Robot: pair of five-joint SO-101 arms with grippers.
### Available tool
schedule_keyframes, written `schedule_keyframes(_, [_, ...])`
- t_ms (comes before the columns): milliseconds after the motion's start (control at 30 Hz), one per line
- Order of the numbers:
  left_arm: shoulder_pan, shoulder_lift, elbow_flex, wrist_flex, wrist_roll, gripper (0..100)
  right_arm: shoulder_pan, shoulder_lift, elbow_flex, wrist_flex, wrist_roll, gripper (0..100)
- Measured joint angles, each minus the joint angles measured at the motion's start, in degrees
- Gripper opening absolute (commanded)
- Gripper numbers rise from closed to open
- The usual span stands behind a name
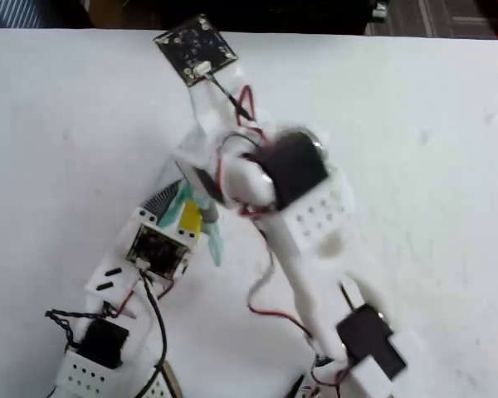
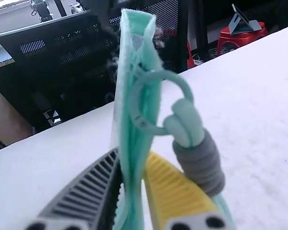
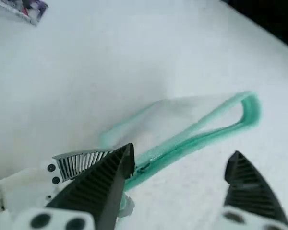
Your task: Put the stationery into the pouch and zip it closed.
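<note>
Left gripper (image 2: 133, 158) has its grey and yellow fingers pinched tight on one end of the mint-green zip pouch with see-through sides (image 2: 134, 91). The pouch sits between the two arms on the white table (image 3: 86, 72). Right gripper (image 3: 182, 152) hangs over the zipper edge, black jaws spread wide, gripping nothing. The mouth looks unzipped, I think, and I can't tell whether anything's inside. So zipping, maybe loading too, is left.

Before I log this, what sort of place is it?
Probably a robotics lab or workshop: a plain white table, black perforated metal furniture behind it, a red stool, and the left gripper holding a pouch.
</note>
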Motion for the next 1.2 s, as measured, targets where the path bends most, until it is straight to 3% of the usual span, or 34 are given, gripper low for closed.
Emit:
schedule_keyframes(167, [0.26,-0.26,-0.53,2.64,0.00,2,3.87,-8.62,-2.90,0.00,1.41,32.9])
schedule_keyframes(300, [0.18,0.00,-3.25,7.12,0.00,2,6.33,-13.54,3.08,0.00,1.93,25.5])
schedule_keyframes(467, [0.00,0.00,-4.66,8.62,1.85,2,-0.18,-23.03,19.96,-0.09,6.95,19.0])
schedule_keyframes(767, [0.00,0.09,-5.27,8.62,2.20,2,-3.96,-52.92,57.41,-18.55,13.27,19.0])
schedule_keyframes(900, [0.00,0.09,-5.54,8.62,2.29,2,-5.27,-55.91,72.18,-27.87,13.45,19.0])
schedule_keyframes(1067, [0.00,0.09,-5.63,9.32,2.29,2,-11.08,-56.44,77.27,-33.85,13.45,19.0])
schedule_keyframes(1200, [0.00,0.09,-6.15,10.29,2.29,2,-11.78,-56.44,77.98,-36.92,13.45,19.0])
